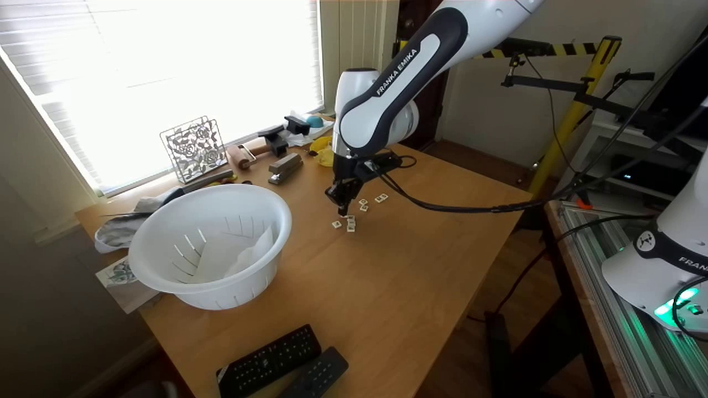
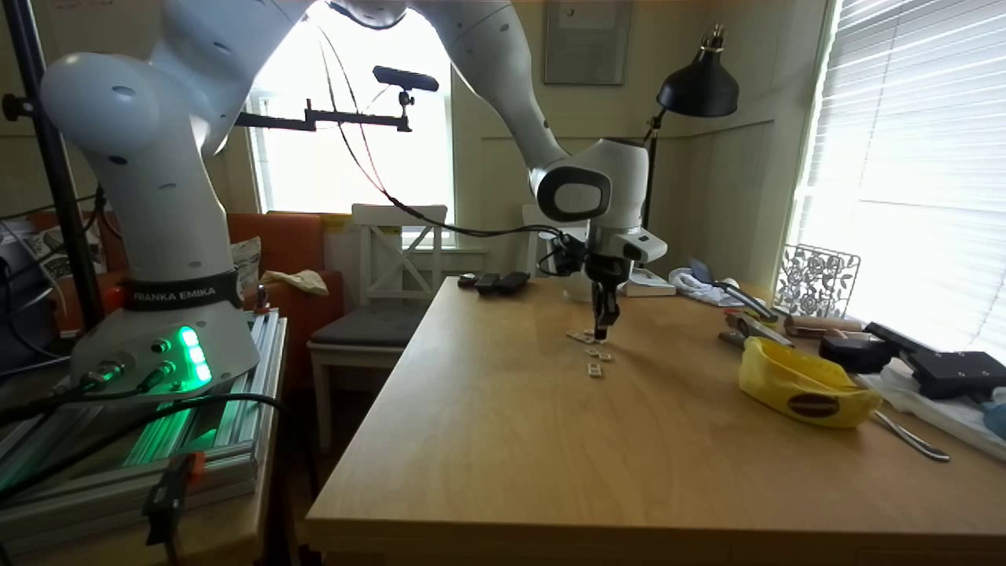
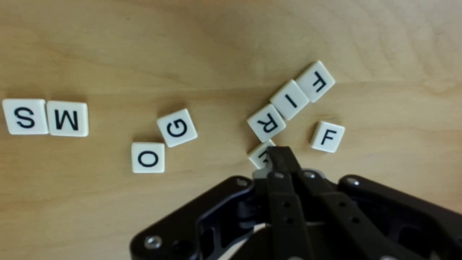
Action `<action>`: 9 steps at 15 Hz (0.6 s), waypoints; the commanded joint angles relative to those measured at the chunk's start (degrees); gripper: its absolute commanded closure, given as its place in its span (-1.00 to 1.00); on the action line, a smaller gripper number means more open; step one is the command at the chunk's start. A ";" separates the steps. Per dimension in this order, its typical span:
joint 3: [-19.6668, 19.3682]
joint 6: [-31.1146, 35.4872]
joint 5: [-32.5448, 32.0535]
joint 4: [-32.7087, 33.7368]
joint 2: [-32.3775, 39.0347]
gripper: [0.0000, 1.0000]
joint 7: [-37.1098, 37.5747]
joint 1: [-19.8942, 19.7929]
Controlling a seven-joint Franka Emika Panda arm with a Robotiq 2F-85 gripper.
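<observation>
My gripper (image 3: pixel 283 155) points down at the wooden table with its black fingers together and nothing visible between them. In the wrist view its tip covers part of a white letter tile (image 3: pixel 259 155); whether it touches is unclear. That tile ends a slanted row with tiles R (image 3: pixel 266 123), I (image 3: pixel 290 99) and F (image 3: pixel 316 81). A separate F tile (image 3: pixel 327 137) lies right of the tip. Left lie tiles G (image 3: pixel 177 128) and O (image 3: pixel 148 157), then M (image 3: pixel 67 118) beside S (image 3: pixel 25 116). The gripper is low over the tiles in both exterior views (image 1: pixel 343 210) (image 2: pixel 602 332).
A white slotted basket (image 1: pixel 264 283) with white sheets inside stands on the table. Black remotes (image 1: pixel 271 359) lie at one end. A stapler (image 1: pixel 285 167), a metal rack (image 1: pixel 194 148) and a yellow pouch (image 2: pixel 802 385) are along the window side. Cables (image 1: pixel 459 209) hang from the wrist.
</observation>
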 commanded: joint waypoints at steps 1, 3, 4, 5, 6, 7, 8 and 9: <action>-0.68 1.92 -1.83 -2.56 0.49 1.00 -0.03 0.50; -0.79 2.19 -1.70 -2.60 0.53 1.00 0.31 0.50; -0.85 2.33 -1.71 -2.59 0.60 1.00 0.41 0.53; -0.83 3.00 -1.48 -2.59 0.78 1.00 0.48 0.41; -0.74 3.32 -1.22 -2.49 0.96 1.00 0.53 0.23; -0.75 3.54 -1.15 -2.44 1.12 1.00 0.59 0.12; -0.79 3.80 -1.17 -2.53 1.18 1.00 0.64 0.09; -0.76 3.93 -1.14 -2.66 1.17 1.00 0.58 0.00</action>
